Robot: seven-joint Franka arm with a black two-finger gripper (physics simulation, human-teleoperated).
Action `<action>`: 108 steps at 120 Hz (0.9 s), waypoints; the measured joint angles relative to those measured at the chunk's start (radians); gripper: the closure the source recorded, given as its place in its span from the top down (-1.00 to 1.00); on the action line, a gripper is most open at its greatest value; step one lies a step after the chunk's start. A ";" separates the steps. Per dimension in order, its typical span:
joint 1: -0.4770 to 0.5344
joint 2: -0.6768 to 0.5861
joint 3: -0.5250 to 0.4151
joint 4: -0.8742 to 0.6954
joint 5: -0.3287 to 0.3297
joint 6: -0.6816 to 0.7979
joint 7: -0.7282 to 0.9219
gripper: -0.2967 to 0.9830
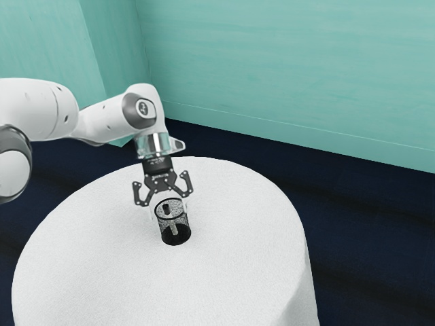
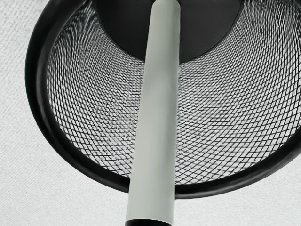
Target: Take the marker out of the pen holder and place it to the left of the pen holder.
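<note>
Teal walls (image 1: pixel 285 61) back a white-covered tabletop (image 1: pixel 102 265) as a robot arm's (image 1: pixel 109 122) jaws stand spread over the mesh pen holder (image 2: pixel 37 89), seemingly to straddle the marker (image 2: pixel 156 117) leaning inside, its dark cap (image 2: pixel 149 223) upward for grasping, the holder's wide mouth allowing the tilt.

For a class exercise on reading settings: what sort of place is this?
Probably a simulated room staged for robot practice: a robot arm reaches over a round, white-covered table bearing a mesh pen holder, with plain teal walls behind.
</note>
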 joint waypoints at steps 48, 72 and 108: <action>0.017 0.012 -0.011 0.038 0.020 -0.019 0.009 -0.17; 0.017 0.014 -0.019 0.041 0.024 -0.027 0.012 -0.38; 0.020 0.004 -0.019 0.040 0.036 -0.032 0.014 -0.61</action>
